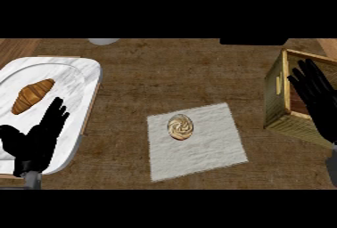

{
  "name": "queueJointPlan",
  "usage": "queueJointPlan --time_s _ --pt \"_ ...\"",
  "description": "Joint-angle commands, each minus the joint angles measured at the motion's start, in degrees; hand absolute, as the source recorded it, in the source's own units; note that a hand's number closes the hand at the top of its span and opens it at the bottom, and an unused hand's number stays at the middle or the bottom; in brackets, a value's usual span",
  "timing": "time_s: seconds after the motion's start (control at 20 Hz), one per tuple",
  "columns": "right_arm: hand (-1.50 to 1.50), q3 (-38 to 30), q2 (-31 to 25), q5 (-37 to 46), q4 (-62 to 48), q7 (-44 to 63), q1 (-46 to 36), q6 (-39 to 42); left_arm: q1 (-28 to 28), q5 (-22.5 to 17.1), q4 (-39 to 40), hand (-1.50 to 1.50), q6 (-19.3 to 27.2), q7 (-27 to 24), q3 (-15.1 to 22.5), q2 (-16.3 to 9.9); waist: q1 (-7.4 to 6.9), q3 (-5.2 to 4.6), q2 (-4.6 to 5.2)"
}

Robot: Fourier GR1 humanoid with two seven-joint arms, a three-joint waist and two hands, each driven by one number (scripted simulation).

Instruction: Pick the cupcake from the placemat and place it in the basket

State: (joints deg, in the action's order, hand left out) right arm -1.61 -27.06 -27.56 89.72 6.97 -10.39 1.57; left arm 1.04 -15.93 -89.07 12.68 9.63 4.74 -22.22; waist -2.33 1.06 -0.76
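The cupcake [181,127], round with a tan swirled top, stands on the upper left part of a pale grey placemat [204,149] in the middle of the counter. The wooden basket [280,95] sits at the right edge, its inside partly hidden by my right hand [319,104]. That hand is open, fingers straight and pointing up, in front of the basket and well to the right of the cupcake. My left hand [36,138] rests open at the lower left, fingers up, over a marble tray, far from the cupcake.
A white marble tray [72,71] fills the left side and holds a croissant [31,95]. A pale round object [104,41] peeks in at the top edge. Brown wooden counter [164,75] lies between tray, placemat and basket.
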Motion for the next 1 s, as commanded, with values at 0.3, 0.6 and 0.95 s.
queueJointPlan --time_s 0.3,0.6,0.95 --pt "1.50 16.8 12.8 19.6 -0.7 -6.4 -19.2 -12.7 2.2 1.3 6.0 0.00 -4.9 6.1 6.6 0.6 -2.78 -1.49 1.85" --pt "-1.50 27.2 26.7 34.4 -12.3 -3.4 -23.9 -32.5 2.6 2.9 7.5 0.00 -3.9 4.9 8.0 2.6 -2.79 -1.55 1.54" --pt "-1.50 31.3 17.7 52.3 -24.5 18.0 -31.5 -35.2 3.6 3.0 7.5 0.00 -3.4 5.2 6.0 1.2 1.56 -2.05 -0.27"
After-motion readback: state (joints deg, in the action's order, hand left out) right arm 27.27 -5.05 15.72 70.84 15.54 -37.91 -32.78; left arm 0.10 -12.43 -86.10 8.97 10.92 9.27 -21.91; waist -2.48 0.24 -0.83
